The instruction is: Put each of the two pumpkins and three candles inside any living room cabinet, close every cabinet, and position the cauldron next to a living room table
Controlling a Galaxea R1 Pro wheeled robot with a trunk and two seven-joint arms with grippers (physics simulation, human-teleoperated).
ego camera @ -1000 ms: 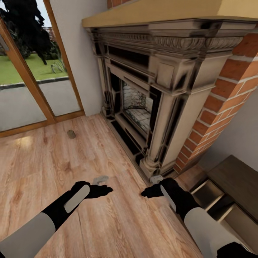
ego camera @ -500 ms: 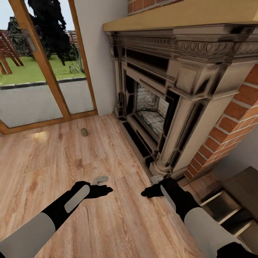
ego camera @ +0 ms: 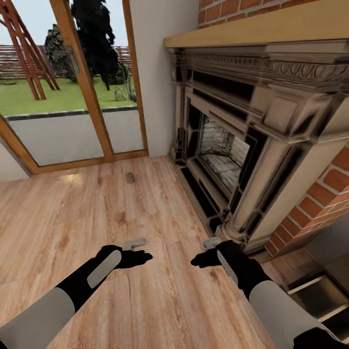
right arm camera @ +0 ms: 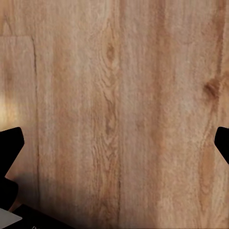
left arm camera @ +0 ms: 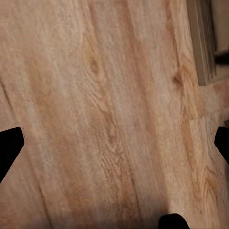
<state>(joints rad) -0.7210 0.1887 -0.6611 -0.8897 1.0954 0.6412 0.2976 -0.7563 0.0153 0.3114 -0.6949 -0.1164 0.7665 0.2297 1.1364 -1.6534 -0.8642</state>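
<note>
Dark brown shut cabinet, contents unclear.

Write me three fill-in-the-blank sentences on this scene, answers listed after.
1. The small candle lies on the wooden ____.
2. Both the left hand and the right hand hold ____.
3. The fireplace stands against a red ____ chimney wall.

Missing words: floor; nothing; brick

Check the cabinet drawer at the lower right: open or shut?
Shut. In the head view the cabinet has no drawer pulled out, its light tan front panels showing from above.
</note>
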